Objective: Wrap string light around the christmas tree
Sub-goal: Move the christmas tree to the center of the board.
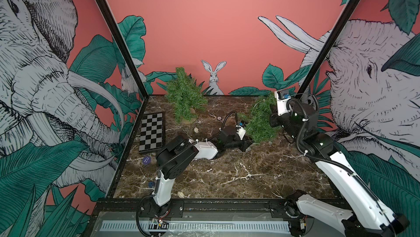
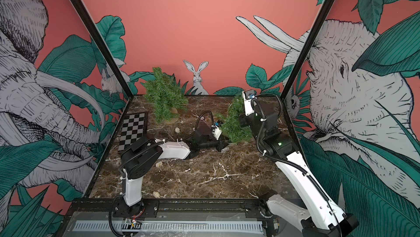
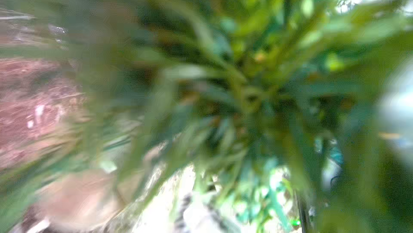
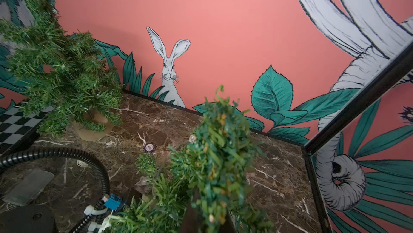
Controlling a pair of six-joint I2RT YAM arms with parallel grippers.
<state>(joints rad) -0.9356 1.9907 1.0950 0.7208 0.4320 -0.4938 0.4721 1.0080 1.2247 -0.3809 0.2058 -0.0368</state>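
Marble-brown surface (image 1: 227,174) lay under me, with two small artificial firs standing on it. The christmas tree (image 1: 261,121) I was working on stood right of centre, between my two arms. The string light (image 4: 192,138) was on that tree. In my right wrist view small pale bulbs sat among the needles near its top, and in a top view a thin wire looped off its upper edge.

My left claw (image 1: 246,146) sat low at the foot of the tree, its fingers apart. Its wrist camera gave only a green blur of needles pressed close, so I could not tell what it held, if anything. My right claw (image 1: 272,115) was clenched, buried in the upper branches on the tree's right side.

A second tree (image 1: 185,97) stood well apart near the back wall, on a pale round base. A chessboard (image 1: 151,132) lay flat by the left wall. A poker chip (image 4: 149,147) lay on the surface between the two trees.
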